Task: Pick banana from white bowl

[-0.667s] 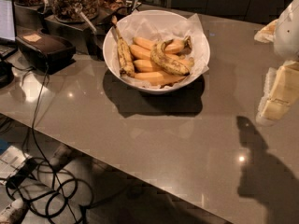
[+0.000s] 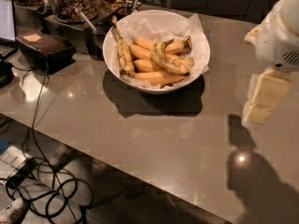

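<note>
The white bowl [image 2: 122, 73] stands on the grey counter at upper middle, lined with crumpled white paper. On top of the pile lies the banana [image 2: 168, 62], curved, plump and speckled brown. Smoother orange-yellow bananas [image 2: 149, 65] lie under it. A thin dark-streaked banana [image 2: 124, 55] leans along the bowl's left wall. My gripper [image 2: 261, 99] hangs at the right edge of the view, to the right of the bowl and apart from it, above the counter.
A dark flat box [image 2: 44, 48] and a laptop edge [image 2: 7, 17] sit at the left. Jars of snacks [image 2: 74, 1] stand behind the bowl. Cables [image 2: 42, 190] lie on the floor in front of the counter's edge.
The view has not shifted: the bowl appears the same size and in the same place in the frame. The gripper stays at the right side.
</note>
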### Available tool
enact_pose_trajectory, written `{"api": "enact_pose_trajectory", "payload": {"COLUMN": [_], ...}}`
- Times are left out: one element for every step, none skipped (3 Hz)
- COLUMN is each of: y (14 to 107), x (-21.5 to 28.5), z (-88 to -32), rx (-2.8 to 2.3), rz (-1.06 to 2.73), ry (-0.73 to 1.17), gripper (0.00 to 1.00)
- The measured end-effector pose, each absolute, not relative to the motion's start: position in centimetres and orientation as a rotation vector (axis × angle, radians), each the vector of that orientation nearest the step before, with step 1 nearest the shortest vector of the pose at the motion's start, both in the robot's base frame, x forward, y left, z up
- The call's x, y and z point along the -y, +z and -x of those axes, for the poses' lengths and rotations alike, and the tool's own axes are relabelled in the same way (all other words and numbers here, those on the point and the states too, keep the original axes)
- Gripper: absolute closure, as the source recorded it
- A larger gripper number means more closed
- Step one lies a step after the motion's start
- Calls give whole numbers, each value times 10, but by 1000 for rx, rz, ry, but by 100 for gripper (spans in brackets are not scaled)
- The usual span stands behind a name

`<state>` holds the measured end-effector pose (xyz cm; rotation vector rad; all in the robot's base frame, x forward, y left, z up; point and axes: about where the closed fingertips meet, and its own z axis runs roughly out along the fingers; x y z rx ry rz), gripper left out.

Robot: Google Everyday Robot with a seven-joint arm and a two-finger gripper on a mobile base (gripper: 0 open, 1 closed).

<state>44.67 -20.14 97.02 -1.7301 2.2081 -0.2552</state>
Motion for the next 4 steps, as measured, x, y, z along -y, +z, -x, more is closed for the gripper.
{"api": "enact_pose_trajectory", "payload": {"y": [963,963,952,942], "x": [210,196,169,141], "z": [-448,-448,-455,-463], "rx": [-2224,-2227,-2261,-2282], "rz": [1738,1728,1753,1796], "ry": [-296,-301,-313,-341], "gripper": [0,0,0,0]}}
